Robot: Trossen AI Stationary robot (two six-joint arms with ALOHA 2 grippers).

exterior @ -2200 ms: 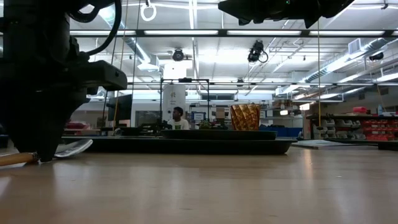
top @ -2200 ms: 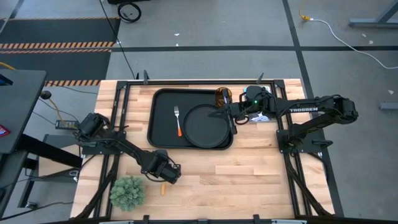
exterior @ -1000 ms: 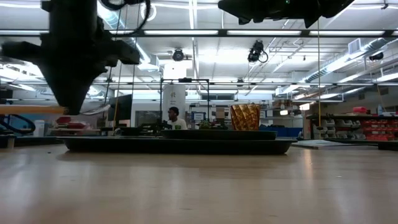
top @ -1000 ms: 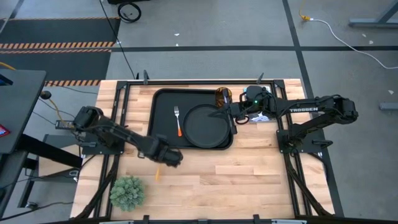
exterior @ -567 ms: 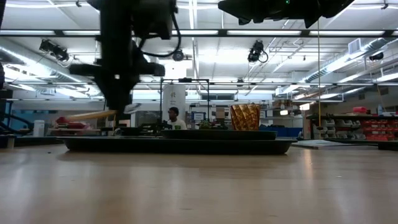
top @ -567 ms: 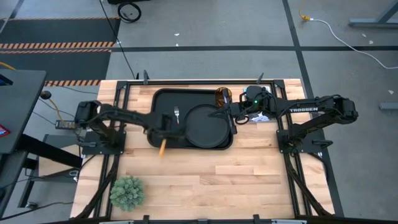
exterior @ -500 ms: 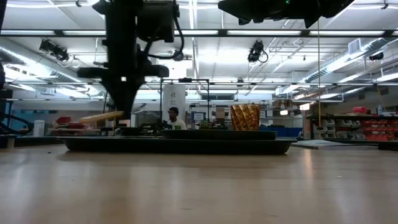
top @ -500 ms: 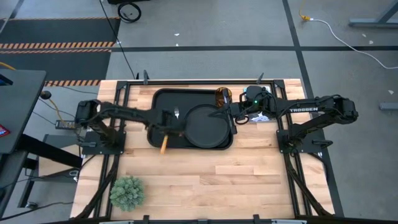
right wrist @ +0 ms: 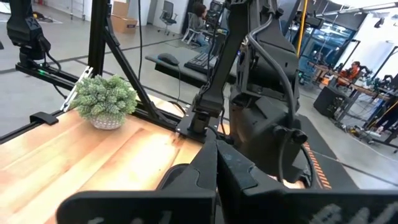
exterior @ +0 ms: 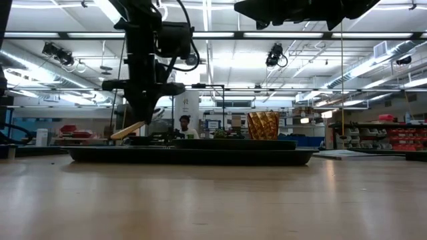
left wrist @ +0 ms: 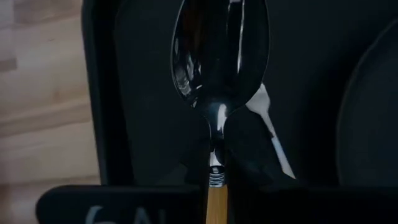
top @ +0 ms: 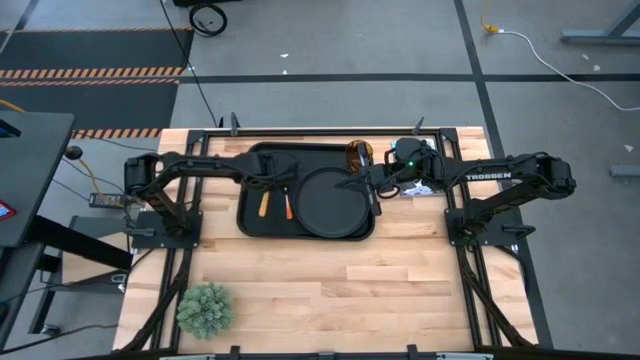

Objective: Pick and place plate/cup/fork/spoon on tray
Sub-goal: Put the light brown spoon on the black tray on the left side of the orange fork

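Observation:
The spoon [left wrist: 220, 56], silver bowl and orange handle [top: 264, 204], hangs over the left part of the black tray [top: 250, 160], with my left gripper [top: 267, 185] shut on it. The fork [top: 289, 207] lies on the tray beside it, and the round black plate [top: 335, 201] rests flat on the tray's right half. The amber cup [exterior: 263, 125] stands upright at the tray's far right corner. My right gripper [top: 374, 181] hovers shut and level above the tray's right rim, touching nothing. My left gripper pinches the spoon's thin metal neck [left wrist: 215, 163], where it joins the orange handle, between its two fingers [left wrist: 249, 152]. The fingers slant down from the table's left and lie across the spoon. The spoon is tilted, bowl toward the far edge and handle end [exterior: 117, 136] lower, just above the tray.
A small potted plant [top: 205, 310] stands near the table's front left corner. Bare wood lies in front of the tray [top: 380, 290]. Black frame rails [top: 190, 150] run along the table's sides, and people sit in the room beyond [exterior: 184, 126].
My left gripper has swung from the table's near left toward the far edge, ending over the tray's left part, still shut on the spoon. The spoon came along lifted and turned, so its handle now lies alongside the fork's.

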